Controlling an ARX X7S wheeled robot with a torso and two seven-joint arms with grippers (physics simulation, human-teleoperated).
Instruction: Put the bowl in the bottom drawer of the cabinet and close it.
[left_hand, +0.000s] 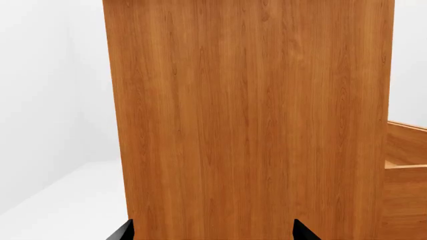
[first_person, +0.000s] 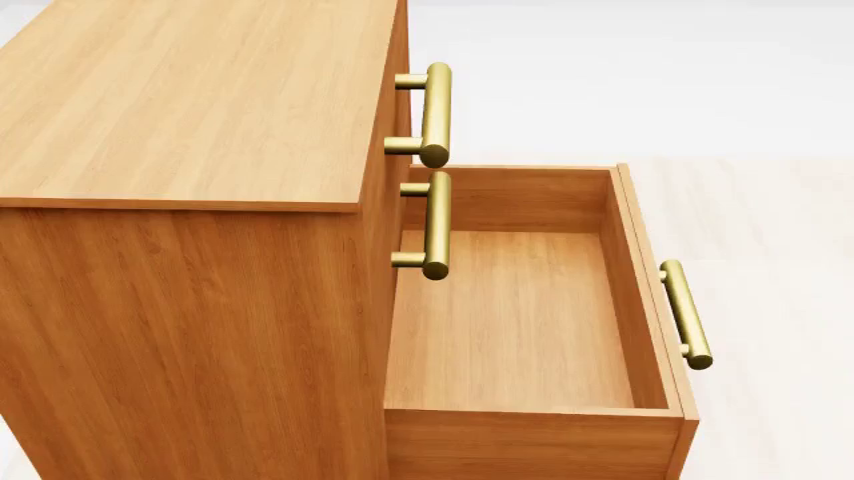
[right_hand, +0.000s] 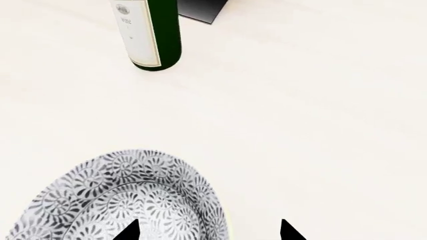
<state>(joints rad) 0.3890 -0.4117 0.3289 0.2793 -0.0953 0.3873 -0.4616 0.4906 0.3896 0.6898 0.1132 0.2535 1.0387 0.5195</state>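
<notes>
Head view only: cabinet w/ bottom drawer pulled out, no arms, R wrist only: bowl on pale surface under R gripper, tips spread, holding nothing, near bottle, L gripper spread, facing cabinet side.

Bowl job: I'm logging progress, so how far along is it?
Done: the bottom drawer is pulled open and empty. In hand: the right gripper, open, hovers at the bowl, which is not yet gripped. Left: grasp it, place it inside, close the drawer.
</notes>
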